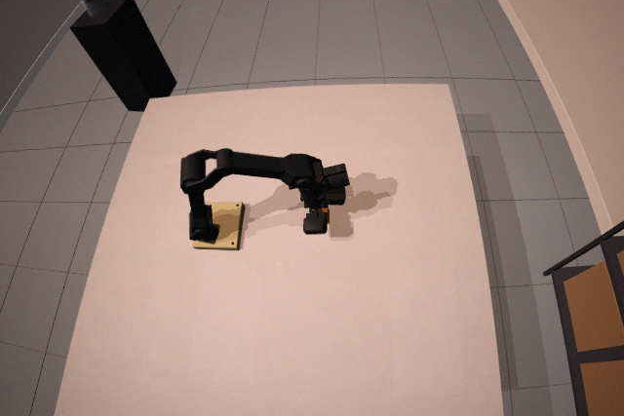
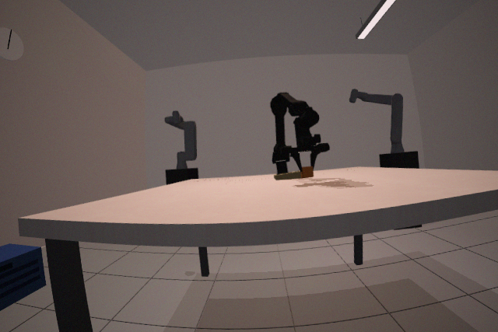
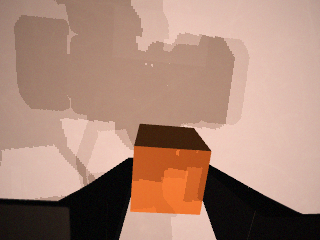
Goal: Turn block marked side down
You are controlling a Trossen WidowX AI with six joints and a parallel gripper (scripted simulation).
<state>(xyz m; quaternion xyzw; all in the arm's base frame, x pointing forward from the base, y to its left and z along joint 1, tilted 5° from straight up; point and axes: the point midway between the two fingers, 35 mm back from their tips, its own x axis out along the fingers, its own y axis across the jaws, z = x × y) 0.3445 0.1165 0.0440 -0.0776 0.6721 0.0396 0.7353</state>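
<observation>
gripper (image 3: 167,200) is clamped on the orange block (image 3: 169,177), but from the top view the wrist hides nearly all of it

You have a wide, pale pinkish table (image 1: 302,311) carrying everything here. Directly on it lies a tan mounting plate (image 1: 229,225), which sits left of the table's middle in the top view and bears the arm's base. To the right of that plate, the orange block (image 3: 169,180) is clamped between the gripper (image 3: 167,200) fingers; whether its underside touches the tabletop cannot be told. Beyond the block, farther from the plate, blocky shadows fall across the surface.
</observation>
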